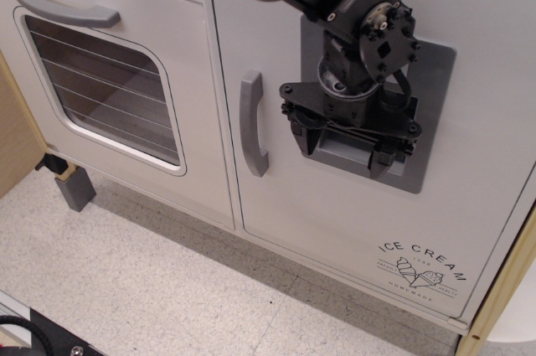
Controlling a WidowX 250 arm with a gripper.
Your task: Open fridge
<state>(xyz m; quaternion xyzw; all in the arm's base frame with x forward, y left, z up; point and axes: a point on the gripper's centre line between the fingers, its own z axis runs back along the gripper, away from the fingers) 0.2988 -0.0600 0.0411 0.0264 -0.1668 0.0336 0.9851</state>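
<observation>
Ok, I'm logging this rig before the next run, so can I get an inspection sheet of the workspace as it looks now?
Surface: speckled floor, bare in front of the cabinet.
Job's things: fridge door shut; vertical grey handle ungrasped; grey dispenser panel partly hidden by the arm; ICE CREAM logo at lower right.
Clutter: grey block by the lower left cabinet corner.
Grippers: gripper in front of the dispenser panel, right of the handle; fingers' state cannot be told.
Cables: thin wires across the gripper body.
Surroundings: oven door with window and horizontal handle, shut.
</observation>
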